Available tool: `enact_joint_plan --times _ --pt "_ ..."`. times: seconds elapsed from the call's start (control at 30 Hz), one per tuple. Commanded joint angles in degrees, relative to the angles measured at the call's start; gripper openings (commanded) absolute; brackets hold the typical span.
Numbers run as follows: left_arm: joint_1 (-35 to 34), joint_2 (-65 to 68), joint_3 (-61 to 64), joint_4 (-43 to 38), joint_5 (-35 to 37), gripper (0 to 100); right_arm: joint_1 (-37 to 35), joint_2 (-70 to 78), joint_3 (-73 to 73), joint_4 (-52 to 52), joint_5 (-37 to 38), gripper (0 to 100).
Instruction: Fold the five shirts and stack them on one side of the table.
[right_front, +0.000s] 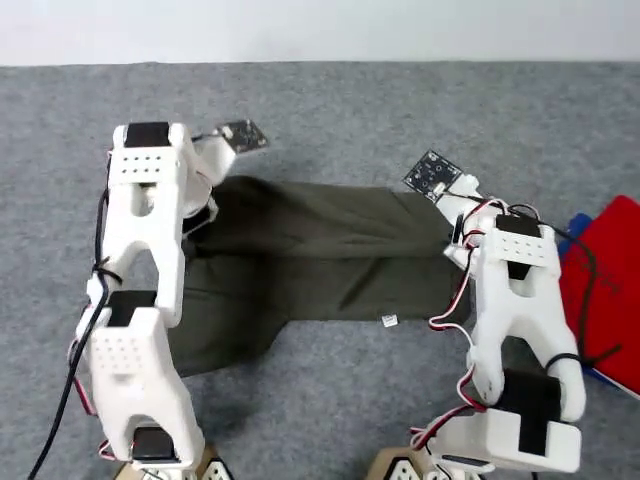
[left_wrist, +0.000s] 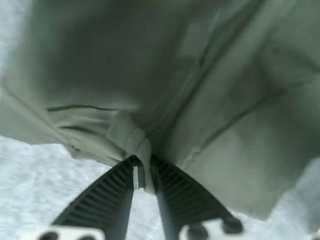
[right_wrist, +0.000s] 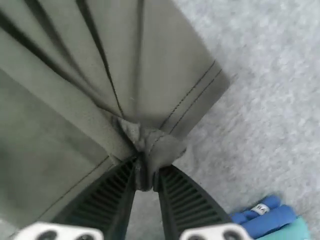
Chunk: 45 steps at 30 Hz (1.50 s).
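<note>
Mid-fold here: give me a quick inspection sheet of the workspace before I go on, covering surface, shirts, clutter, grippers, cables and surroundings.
Surface: grey felt-like table top.
Job's things: olive shirt spread out between the arms, white tag at its near edge; red cloth and blue cloth at the table's right edge, probably more shirts.
Clutter: nothing seen.
Grippers: left gripper shut on a bunched fold of the olive shirt; right gripper shut on a bunched edge beside a stitched hem.
Cables: black cable hangs beside the left arm; second black cable crosses the red cloth.
Surroundings: white wall behind the table.
</note>
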Motion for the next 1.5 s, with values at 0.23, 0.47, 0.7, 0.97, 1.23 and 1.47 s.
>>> enact_joint_plan --times 0.23,0.47,0.7,0.97,1.23,1.47 --pt "-1.2 -13.0 12.2 1.7 -3.8 1 1.1 -3.6 -0.5 5.9 0.8 0.9" --pt "-5.5 -18.6 19.1 1.7 -8.3 1 0.7 -3.6 -0.6 7.1 0.8 0.9" --pt "-5.2 -19.6 23.3 1.7 -9.0 3 0.7 -3.7 -0.7 7.2 0.8 0.9" --pt "-7.7 -21.8 22.9 1.7 -9.1 10 2.4 -14.1 -0.7 12.1 0.6 30.0" --pt "-7.7 -35.3 22.9 1.4 -9.0 12 0.7 -23.0 -0.6 7.6 0.5 15.8" --pt "-6.5 -38.2 23.2 1.4 -5.3 7 -1.8 -17.5 -0.7 4.5 0.4 1.3"
